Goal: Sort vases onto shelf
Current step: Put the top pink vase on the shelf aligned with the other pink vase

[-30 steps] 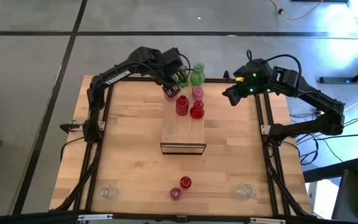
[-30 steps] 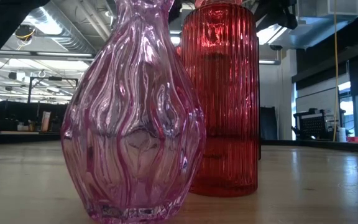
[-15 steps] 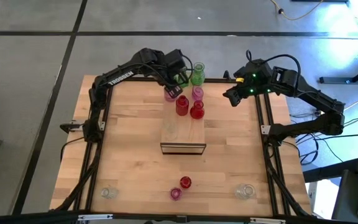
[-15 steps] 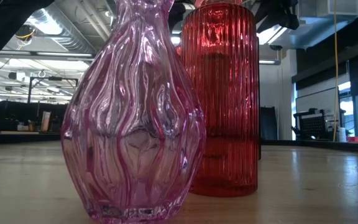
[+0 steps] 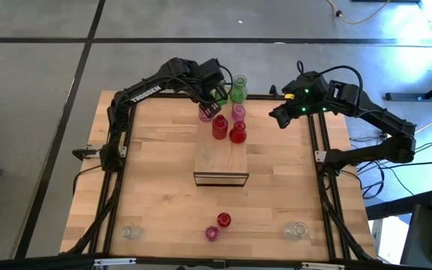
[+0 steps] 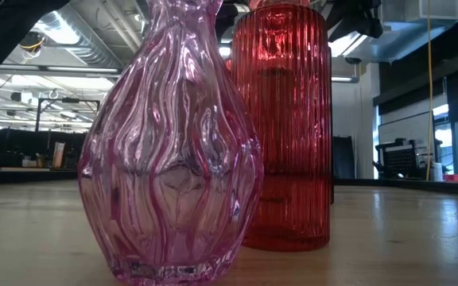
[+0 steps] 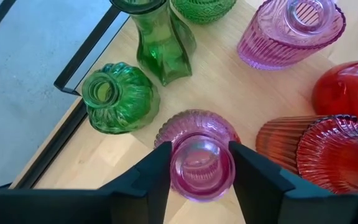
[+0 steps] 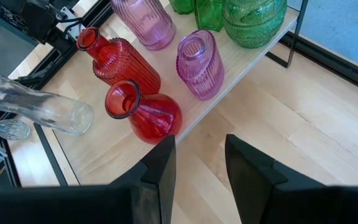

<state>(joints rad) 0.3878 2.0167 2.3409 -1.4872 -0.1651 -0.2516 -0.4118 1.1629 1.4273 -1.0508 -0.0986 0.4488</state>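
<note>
Several vases are grouped at the far end of the shelf (image 5: 220, 154), greens farthest back, then pinks, then reds. Left hand (image 7: 199, 167) sits over that group, its fingers (image 7: 151, 177) just beside the neck of a ribbed pink vase (image 7: 197, 155) standing upright on the light-wood top; whether they press the glass or stand a hair off it cannot be told. Judged step: setting this pink vase down beside the other pink one (image 7: 291, 28), likely at the point of release. Next move calls for the fingers to part enough to clear the mouth, then a straight lift, since a lobed green vase (image 7: 115, 96) and a ribbed red vase (image 7: 328, 155) stand near on either side.

Right hand (image 8: 197, 163) waits over the counter (image 8: 303, 118) beside the shelf, fingers narrowly apart, holding nothing.

Still on the counter near its front edge: 1 red vase (image 5: 223, 220), 1 pink vase (image 5: 212, 234), 2 clear vases (image 5: 131, 232) toward the corners.

Materials: translucent glass throughout, fluted or wavy walls, round bodies, narrow necks. 1 clear vase (image 8: 36, 109) stands upright on the shelf. Shelf top is pale planking with a dark-framed end.
</note>
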